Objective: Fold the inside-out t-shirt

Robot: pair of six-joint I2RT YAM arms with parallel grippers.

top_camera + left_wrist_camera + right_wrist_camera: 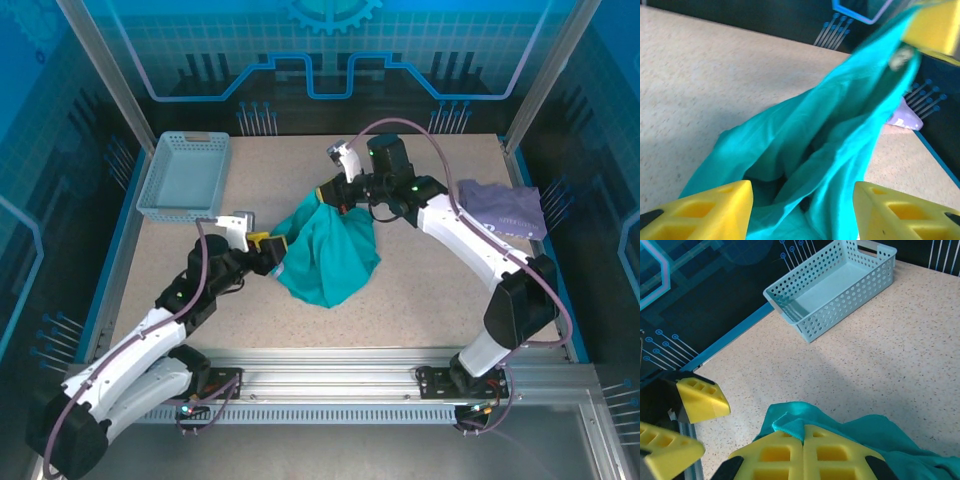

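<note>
On worktop point(420, 290), centre: teal t-shirt point(328, 252), bunched, one end raised; right gripper point(803, 432) closed, pinching its cloth; left gripper point(802, 200) parted, cloth lying loosely between.

Inside-out t-shirt point(330, 255) is reading as soft, thin cloth, matt, creasing w/ no sheen. Table point(420, 290) is showing a speckled beige top, matt & fine-grained. Basket point(850, 305) is looking like moulded plastic, perforated, smooth w/ slight gloss. Fingers point(715, 210) of left gripper point(802, 212) & fingers point(775, 455) of right gripper point(803, 452) are looking matt yellow, plastic or foam, can't tell which. Lavender bag point(503, 208) is showing as creased plastic. Arm shells point(470, 240) are shining: glossy white plastic. Front rail point(330, 365) is glinting as brushed metal.
</note>
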